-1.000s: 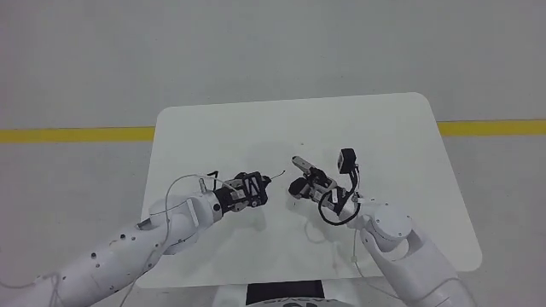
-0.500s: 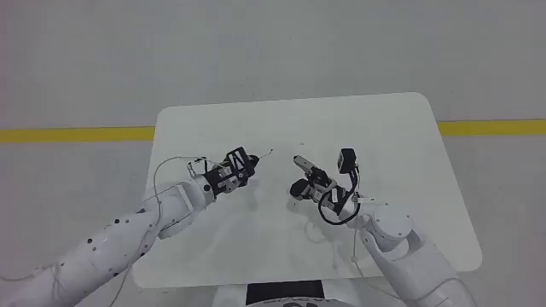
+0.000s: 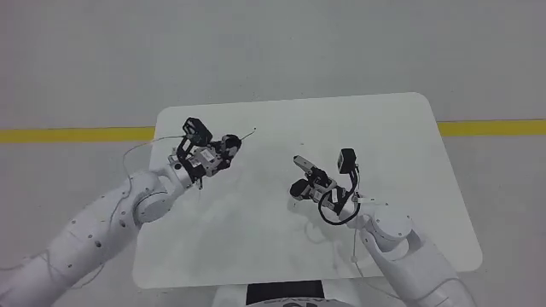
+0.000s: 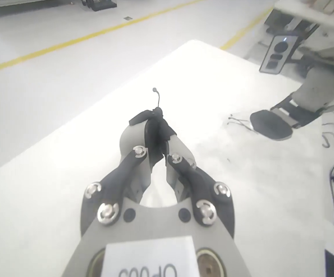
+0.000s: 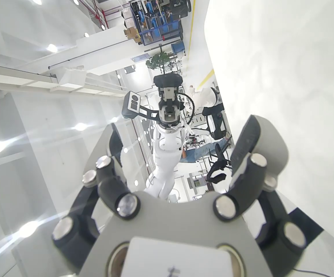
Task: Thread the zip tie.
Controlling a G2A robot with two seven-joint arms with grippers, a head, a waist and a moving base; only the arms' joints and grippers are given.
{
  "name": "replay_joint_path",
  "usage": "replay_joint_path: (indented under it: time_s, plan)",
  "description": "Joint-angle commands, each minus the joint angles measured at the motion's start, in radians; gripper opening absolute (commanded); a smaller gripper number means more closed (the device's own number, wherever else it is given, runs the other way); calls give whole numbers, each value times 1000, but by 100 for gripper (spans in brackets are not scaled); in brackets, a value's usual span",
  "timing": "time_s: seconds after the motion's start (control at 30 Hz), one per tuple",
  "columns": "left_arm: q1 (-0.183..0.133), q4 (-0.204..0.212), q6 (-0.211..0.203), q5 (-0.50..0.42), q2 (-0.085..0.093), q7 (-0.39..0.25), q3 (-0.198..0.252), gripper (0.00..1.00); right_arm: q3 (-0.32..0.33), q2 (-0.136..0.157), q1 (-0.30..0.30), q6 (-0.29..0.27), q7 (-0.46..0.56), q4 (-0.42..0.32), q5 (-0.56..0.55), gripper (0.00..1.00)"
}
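Left gripper clenched on zip tie, free end poking forward above worktop | right gripper released, empty, well apart | next, by my judgement: close the gap slowly, keep the thin end steady and aligned.

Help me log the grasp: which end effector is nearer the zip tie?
Left. The left end effector is shut on the zip tie, whose tip pokes out ahead; the right end effector hangs open, well apart from it.
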Motion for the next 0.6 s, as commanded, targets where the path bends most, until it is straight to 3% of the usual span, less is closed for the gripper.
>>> replay_joint_path:
  time_s: [0.0, 0.13, 0.3, 0.5, 0.57]
  plan:
    - [-16, -22, 0, -61, 23, 14, 58, 0, 0, 0, 0, 0, 0, 0, 0, 100]
    - [-68, -54, 0, -117, 71, 51, 171, 0, 0, 0, 0, 0, 0, 0, 0, 100]
    - [-146, -58, 0, -144, 119, 187, 310, 0, 0, 0, 0, 0, 0, 0, 0, 100]
    - [-265, -45, 0, -151, 148, 305, 475, 0, 0, 0, 0, 0, 0, 0, 0, 100]
    - [-297, -46, 0, -148, 151, 326, 507, 0, 0, 0, 0, 0, 0, 0, 0, 100]
